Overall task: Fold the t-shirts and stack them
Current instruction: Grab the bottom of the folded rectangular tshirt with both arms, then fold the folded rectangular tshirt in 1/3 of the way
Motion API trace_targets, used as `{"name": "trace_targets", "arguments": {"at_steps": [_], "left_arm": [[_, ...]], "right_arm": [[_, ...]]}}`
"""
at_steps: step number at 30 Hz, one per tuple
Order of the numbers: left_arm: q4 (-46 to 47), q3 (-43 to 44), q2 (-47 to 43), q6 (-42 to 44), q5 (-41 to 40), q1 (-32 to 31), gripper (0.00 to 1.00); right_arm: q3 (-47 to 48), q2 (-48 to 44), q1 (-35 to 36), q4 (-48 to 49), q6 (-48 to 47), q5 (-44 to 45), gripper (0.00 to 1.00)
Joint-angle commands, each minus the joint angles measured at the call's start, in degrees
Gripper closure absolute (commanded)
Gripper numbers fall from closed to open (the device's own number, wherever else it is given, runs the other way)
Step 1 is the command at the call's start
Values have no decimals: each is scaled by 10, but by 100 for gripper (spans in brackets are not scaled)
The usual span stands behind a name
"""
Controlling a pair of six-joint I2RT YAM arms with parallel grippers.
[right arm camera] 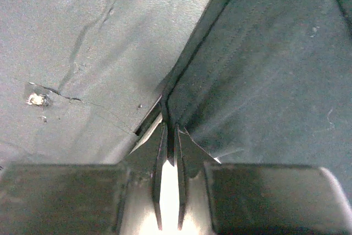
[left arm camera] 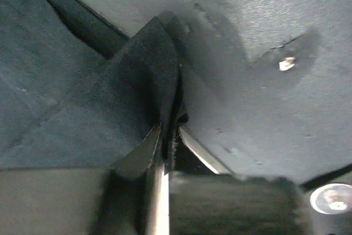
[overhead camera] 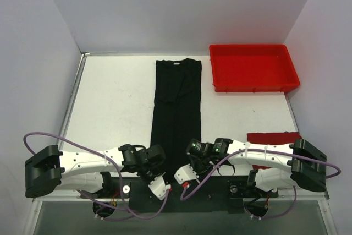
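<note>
Left wrist view is showing our left gripper [left arm camera: 168,136] nipping almost closed on a raised peak of the black t-shirt [left arm camera: 137,81], the cloth tenting up between the fingers. In the right wrist view our right gripper [right arm camera: 170,133] is pressing its fingers together on the hemmed edge of the same shirt, a thin fold running straight into the jaws. Moving outward, the black t-shirt is lying as a long narrow strip to the left of the red tray [overhead camera: 250,46] in the top view. Its collar end is sitting level with the tray and its far end is reaching back to our two grippers, which are taking the two corners there. The red t-shirt [overhead camera: 272,137] is lying on the table [overhead camera: 115,108] on the near side of the tray, partly under our right arm. We are judging this cloth to be light, limp and ready to sag or slide out of a shallow pinch. So we are favouring hold at the hem corners, where the stitched edge is giving the fingers something thicker to bite.
</note>
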Motion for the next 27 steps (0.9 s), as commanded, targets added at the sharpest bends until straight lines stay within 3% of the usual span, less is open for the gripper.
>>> {"name": "trace_targets", "arguments": {"at_steps": [1,6,11,14,21,27], "left_arm": [[96,-5,10,-61,-55,1,100],[79,27,-16,-145,-63,32,100],[66,125,-5,-281,24,190,100],[70,184,24,-337,87,250,100],[98,290,140,-433,133,390,100],[135,394,275,-454,119,451,100]], "right_arm": [[3,-38,-31,-14,36,-40,100],[16,-79,-98,6,106,-79,100],[50,-95,-208,14,184,-142,100],[73,-87,-272,32,248,-167,100],[174,21,-403,61,340,-202,100],[260,135,-468,96,389,-177,100]]}}
